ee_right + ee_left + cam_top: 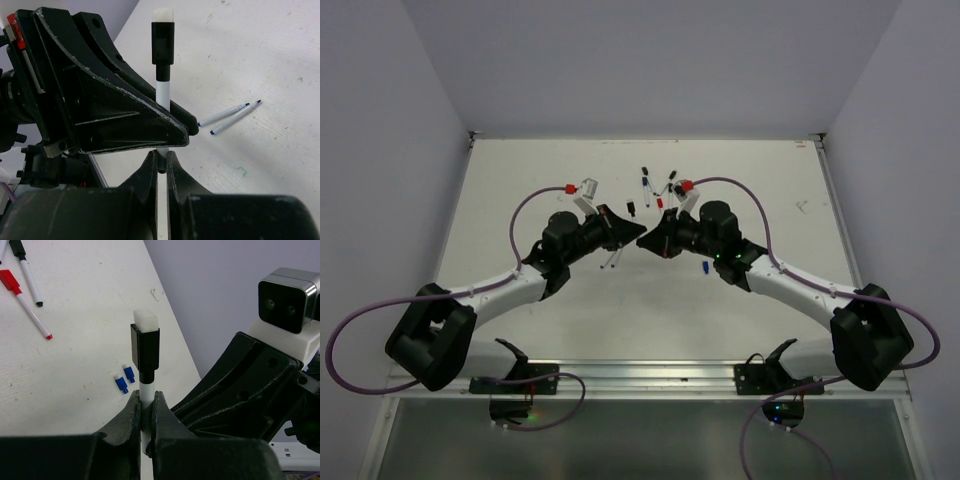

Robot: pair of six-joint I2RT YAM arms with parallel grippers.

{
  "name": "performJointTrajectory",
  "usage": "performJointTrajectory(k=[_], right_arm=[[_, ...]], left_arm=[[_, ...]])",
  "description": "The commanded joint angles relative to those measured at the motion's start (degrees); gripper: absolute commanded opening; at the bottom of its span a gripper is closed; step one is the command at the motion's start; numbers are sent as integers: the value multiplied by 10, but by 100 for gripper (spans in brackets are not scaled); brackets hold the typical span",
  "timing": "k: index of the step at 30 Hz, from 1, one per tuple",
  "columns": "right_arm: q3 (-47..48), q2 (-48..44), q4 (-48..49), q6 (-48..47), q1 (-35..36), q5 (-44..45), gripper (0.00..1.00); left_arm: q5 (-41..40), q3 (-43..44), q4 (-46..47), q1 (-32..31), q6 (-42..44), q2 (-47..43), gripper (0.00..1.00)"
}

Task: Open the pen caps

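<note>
Item 1. Left tool (146,404): jaws drawn tight on a thin white plastic pen barrel (146,390), gripping it just below the cap. The pen stands upright in the left wrist view.

Item 2. Right tool (161,161): jaws closed on the same barrel, lower down, beneath the left tool's fingers (176,125). In the overhead view the two tools meet nose to nose over the middle of the desk.

Item 3. Black plastic pen cap (145,347) with a white felt pad on top: seated on the end of the held barrel, clear of both tools and raised off the desk.

Item 4. Two small blue plastic caps (129,373): loose, side by side on the white desk (75,390), near the held pen.

Item 5. White pen with a red end piece (27,307) and white pen with a black end piece (29,277): lying near each other, tips capped.

Item 6. Two thin white pens with bare blue tips (223,114): lying close together, nearly parallel.
</note>
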Motion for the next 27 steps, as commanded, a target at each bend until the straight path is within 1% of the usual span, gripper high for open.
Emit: performJointTrajectory(k=[1,2,3,4,5,6,7,8,10,12,14,16,17,18,21,25,27], right_arm=[[-1,-17,18,-2,5,-11,0],[3,-20,-15,-7,5,-2,2],[23,-22,-44,-13,5,33,14],[36,-24,-77,-29,5,51,35],[49,-25,-143,-36,5,68,46],[70,-25,-174,-43,4,110,54],[88,-30,-228,-51,4,132,67],[92,-34,-247,-60,4,145,69],[93,-47,-271,-71,5,178,79],[85,-75,-271,-79,4,197,89],[84,-93,-263,-81,4,210,90],[96,-92,-253,-81,4,208,87],[103,-82,-245,-79,4,197,84],[117,-75,-239,-71,4,191,76],[146,-37,-213,-54,4,159,60],[156,-12,-166,-42,5,143,56],[156,-11,-164,-43,5,133,55]], left_arm=[[8,13,54,-1,1,0,0],[10,12,56,0,5,0,0],[10,10,56,0,8,-3,0],[9,10,49,0,19,-6,0],[7,10,41,0,27,-7,0],[6,13,19,0,37,-13,0],[6,18,6,1,61,-17,0],[10,18,-7,1,74,-17,0],[24,19,-30,0,108,-23,0],[40,16,-38,1,127,-29,0],[60,10,-42,0,147,-32,0],[65,5,-47,-1,148,-35,0],[65,1,-46,-2,146,-36,0],[65,-5,-40,-2,145,-37,0],[59,-3,-44,-15,148,-35,0],[63,1,-44,-28,150,-35,0],[65,7,-52,-34,153,-35,0]])
